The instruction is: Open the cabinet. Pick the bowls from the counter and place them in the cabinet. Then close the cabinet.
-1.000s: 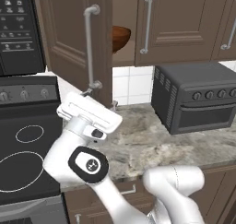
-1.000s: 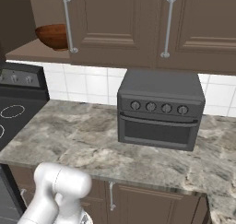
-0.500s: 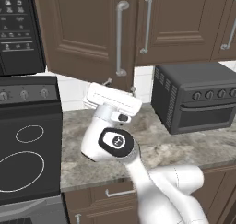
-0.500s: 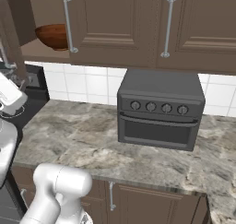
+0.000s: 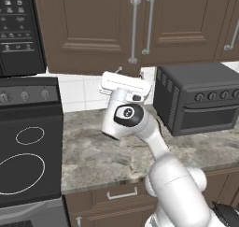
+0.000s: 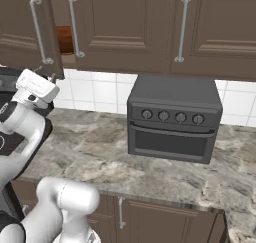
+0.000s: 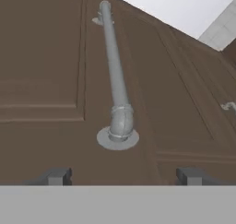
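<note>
Item one, the cabinet (image 5: 93, 30): dark brown, on the wall above the table (image 5: 107, 156), its two silver bar handles (image 5: 134, 30) side by side at the middle. From my right base camera the left door (image 6: 25, 27) stands slightly ajar, and through the gap beside its edge I see a sliver of reddish-brown bowl (image 6: 65, 39) on the shelf inside. Item two, the claw (image 5: 122, 71): raised just below the lower end of the left door's handle, close to the door face; in my hand camera its fingertips (image 7: 55, 176) sit wide apart with nothing between them, the handle's lower mount (image 7: 119, 136) straight ahead. Item three, a black toaster oven (image 6: 172, 117) on the table to the right. Item four, a black stovetop (image 5: 28, 160) to the left.
</note>
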